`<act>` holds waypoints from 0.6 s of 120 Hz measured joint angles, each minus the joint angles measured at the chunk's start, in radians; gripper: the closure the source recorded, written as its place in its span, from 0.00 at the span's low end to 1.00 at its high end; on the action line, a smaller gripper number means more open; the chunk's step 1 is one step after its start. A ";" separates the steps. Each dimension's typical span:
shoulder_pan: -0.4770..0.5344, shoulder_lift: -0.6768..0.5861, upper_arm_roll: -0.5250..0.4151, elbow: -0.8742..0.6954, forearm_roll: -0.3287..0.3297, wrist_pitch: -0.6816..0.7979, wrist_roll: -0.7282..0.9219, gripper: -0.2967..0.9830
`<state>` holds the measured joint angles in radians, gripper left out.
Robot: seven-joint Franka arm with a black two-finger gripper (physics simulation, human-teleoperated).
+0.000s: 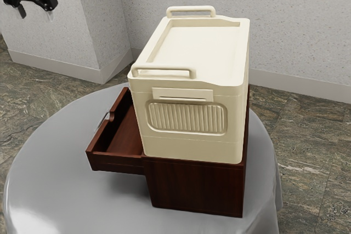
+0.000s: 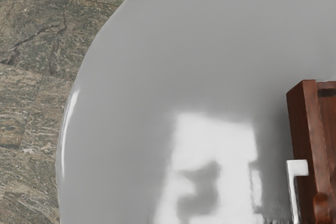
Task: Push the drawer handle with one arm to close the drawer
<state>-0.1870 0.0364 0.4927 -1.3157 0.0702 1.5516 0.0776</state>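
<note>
Exterior view has the tool (image 1: 36, 13) spread, well apart from the open drawer (image 1: 116, 163), cream box (image 1: 189, 110) atop the cabinet (image 1: 197, 187); wrist view brings the drawer handle's (image 2: 298, 168) squared metal end!

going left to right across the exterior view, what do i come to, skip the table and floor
Gripper → open red-brown drawer → cream box
</note>
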 joint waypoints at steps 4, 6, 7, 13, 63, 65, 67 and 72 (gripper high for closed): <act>-0.020 0.000 0.000 0.000 0.000 -0.001 0.002 0.25; -0.030 0.000 0.001 0.000 0.000 -0.001 0.003 0.25; -0.034 0.000 0.001 0.000 0.000 -0.001 0.004 0.25; -0.057 -0.002 0.001 0.002 -0.003 -0.003 0.007 0.25; -0.074 -0.305 -0.043 -0.166 -0.061 -0.111 0.015 0.25; -0.080 -0.334 -0.053 -0.211 -0.055 -0.107 0.013 0.25; -0.085 -0.367 -0.061 -0.273 -0.050 -0.097 0.012 0.25; -0.089 -0.454 -0.082 -0.434 -0.041 -0.065 0.009 0.25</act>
<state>-0.2765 -0.4178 0.4106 -1.7495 0.0295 1.4869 0.0865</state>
